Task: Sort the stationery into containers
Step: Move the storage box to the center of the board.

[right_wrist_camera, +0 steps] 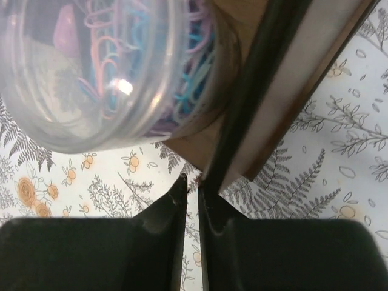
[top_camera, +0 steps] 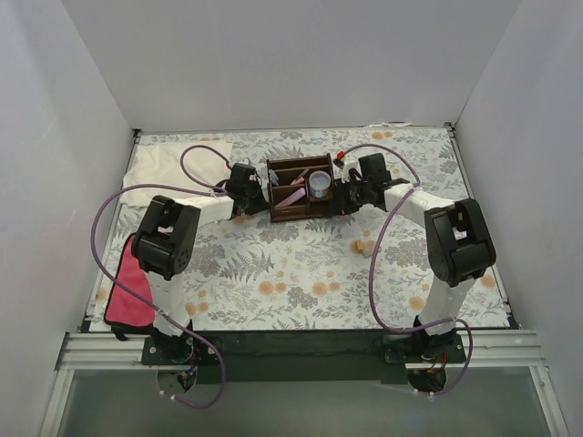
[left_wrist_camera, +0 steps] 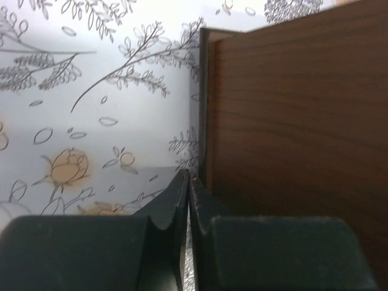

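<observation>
Currently the dark brown wooden desk organiser (top_camera: 290, 215) stands at the far middle of the floral-covered desk (top_camera: 273, 273), with an arm at each side. The left end effector (left_wrist_camera: 188, 179) is closed with nothing between its fingers, tips just beside the organiser's outer wall. The right end effector (right_wrist_camera: 191, 182) is likewise closed and empty, tips near the organiser's top edge. A small clear round cup of coloured paper clips (right_wrist_camera: 103, 66) sits in the organiser's right compartment; a thin pink-and-white pen (top_camera: 293, 197) lies slanted in the next one. A tiny tan block (top_camera: 362, 246) lies loose on the desk, near the right arm.
</observation>
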Controlling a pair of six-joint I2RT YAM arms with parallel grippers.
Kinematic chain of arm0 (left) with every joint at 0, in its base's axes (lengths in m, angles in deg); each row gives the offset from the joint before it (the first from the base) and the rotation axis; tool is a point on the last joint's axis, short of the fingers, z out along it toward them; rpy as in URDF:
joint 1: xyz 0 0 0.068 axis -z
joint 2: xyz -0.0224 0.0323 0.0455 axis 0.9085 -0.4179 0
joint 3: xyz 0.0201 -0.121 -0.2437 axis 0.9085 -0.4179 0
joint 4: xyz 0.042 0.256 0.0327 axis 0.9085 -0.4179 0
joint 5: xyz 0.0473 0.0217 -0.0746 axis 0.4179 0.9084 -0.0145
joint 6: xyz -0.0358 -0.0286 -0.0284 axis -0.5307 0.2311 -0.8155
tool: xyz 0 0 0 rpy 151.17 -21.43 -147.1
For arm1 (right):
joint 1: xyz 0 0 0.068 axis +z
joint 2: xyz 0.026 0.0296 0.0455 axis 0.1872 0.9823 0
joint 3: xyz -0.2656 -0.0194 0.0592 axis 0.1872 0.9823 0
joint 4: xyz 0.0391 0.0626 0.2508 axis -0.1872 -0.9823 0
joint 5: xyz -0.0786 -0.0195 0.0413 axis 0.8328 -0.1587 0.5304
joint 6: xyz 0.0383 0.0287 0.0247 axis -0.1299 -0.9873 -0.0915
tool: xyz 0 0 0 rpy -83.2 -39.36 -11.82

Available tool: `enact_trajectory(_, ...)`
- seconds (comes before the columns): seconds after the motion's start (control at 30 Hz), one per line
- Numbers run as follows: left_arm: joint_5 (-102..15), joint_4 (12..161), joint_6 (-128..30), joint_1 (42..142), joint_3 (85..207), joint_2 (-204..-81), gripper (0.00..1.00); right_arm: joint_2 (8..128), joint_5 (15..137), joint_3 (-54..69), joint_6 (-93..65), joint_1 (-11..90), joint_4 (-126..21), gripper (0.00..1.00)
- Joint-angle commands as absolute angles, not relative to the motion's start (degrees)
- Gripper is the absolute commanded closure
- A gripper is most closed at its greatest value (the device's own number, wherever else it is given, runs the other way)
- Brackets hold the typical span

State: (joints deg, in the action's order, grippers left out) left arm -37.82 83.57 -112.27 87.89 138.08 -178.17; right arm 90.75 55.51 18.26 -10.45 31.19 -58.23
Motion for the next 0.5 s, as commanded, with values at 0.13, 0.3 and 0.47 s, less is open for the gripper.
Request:
enact_trajectory(0.13, -37.7, 82.1, -114.1, 89.0, 145.8, -184.6, 1.0, 94.3, 55.7, 11.1, -10.1, 31.7, -55.3, 0.82)
enact_trajectory(0.3, -36.1, 81.2, -113.2, 89.0, 152.6, -189.2, 1.0, 96.5, 55.7, 8.5, -9.5, 31.7, -55.5, 0.82)
enact_trajectory(0.47, -33.1, 80.6, -113.4, 89.0, 152.9, -188.5, 1.0, 94.2, 55.6, 11.6, -9.6, 31.8, -56.0, 0.82)
